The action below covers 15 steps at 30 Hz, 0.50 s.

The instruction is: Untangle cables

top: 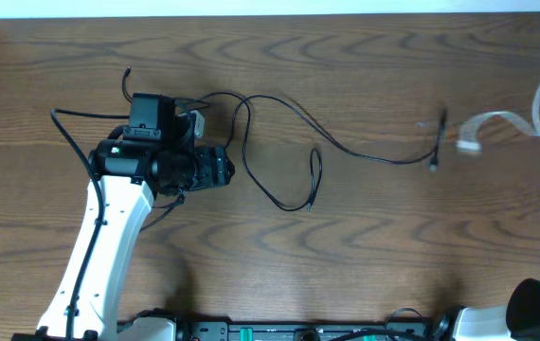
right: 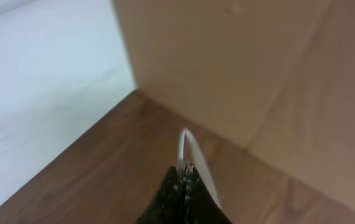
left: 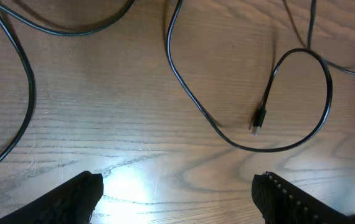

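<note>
My left gripper [left: 177, 190] hangs apart over the black cable [left: 190, 102] loop. And my right gripper [right: 184, 178] is pinched on the white cable [right: 189, 142], beige panel [right: 240, 62] ahead.

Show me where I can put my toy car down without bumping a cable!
The big bare patch of table is front right, between the black cable and the near edge. The far strip above that cable is free too. It is crowded around the left gripper, and at the far right by the white cable.
</note>
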### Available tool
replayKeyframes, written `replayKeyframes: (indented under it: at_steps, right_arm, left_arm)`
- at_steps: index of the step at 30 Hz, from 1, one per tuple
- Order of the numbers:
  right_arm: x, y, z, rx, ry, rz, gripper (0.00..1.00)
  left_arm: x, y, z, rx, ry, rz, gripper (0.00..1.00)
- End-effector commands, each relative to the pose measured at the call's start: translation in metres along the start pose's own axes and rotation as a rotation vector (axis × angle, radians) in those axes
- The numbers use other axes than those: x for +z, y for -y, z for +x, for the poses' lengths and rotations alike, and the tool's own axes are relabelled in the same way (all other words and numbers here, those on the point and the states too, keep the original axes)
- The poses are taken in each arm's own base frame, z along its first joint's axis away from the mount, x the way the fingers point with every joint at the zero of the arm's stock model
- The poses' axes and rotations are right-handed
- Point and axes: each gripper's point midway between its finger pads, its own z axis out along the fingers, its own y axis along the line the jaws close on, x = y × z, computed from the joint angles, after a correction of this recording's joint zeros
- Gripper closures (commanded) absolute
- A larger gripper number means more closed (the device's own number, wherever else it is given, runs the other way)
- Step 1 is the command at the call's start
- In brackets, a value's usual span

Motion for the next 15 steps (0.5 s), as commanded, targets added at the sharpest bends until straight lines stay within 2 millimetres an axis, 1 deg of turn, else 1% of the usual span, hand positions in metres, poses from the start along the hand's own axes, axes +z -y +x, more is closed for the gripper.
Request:
replayKeyframes:
  at_steps: [1, 3, 6, 8, 10, 11, 12, 13, 15]
  right_arm:
    - [0.010, 0.018, 0.003, -0.010, 0.001, 0.115, 0.99]
    - [0.027, 0.013, 0.021, -0.071, -0.057, 0.122, 0.99]
    - [0.056, -0.004, 0.055, -0.156, -0.157, 0.092, 0.99]
    - [0.085, -0.020, 0.089, -0.185, -0.247, 0.051, 0.99]
    - [0.096, -0.030, 0.102, -0.187, -0.281, 0.008, 0.99]
    - [0.102, -0.040, 0.106, -0.173, -0.292, -0.045, 0.99]
    - [0.103, -0.050, 0.104, -0.152, -0.286, -0.106, 0.99]
    - [0.104, -0.058, 0.099, -0.133, -0.270, -0.150, 0.99]
    - [0.106, -0.063, 0.087, -0.100, -0.227, -0.180, 0.99]
  left_arm:
    - [-0.002, 0.003, 0.001, 0.020, 0.002, 0.014, 0.18]
    - [-0.002, 0.003, 0.001, 0.020, 0.001, 0.013, 0.18]
    - [-0.002, 0.003, 0.001, 0.019, 0.001, 0.013, 0.18]
    - [-0.002, 0.003, 0.001, 0.020, 0.001, 0.013, 0.18]
    - [-0.002, 0.003, 0.001, 0.020, 0.001, 0.013, 0.18]
    - [-0.002, 0.003, 0.001, 0.020, 0.002, 0.014, 0.18]
    - [-0.002, 0.003, 0.001, 0.020, 0.002, 0.014, 0.18]
    - [-0.002, 0.003, 0.001, 0.020, 0.002, 0.014, 0.18]
    - [-0.002, 0.003, 0.001, 0.020, 0.002, 0.014, 0.18]
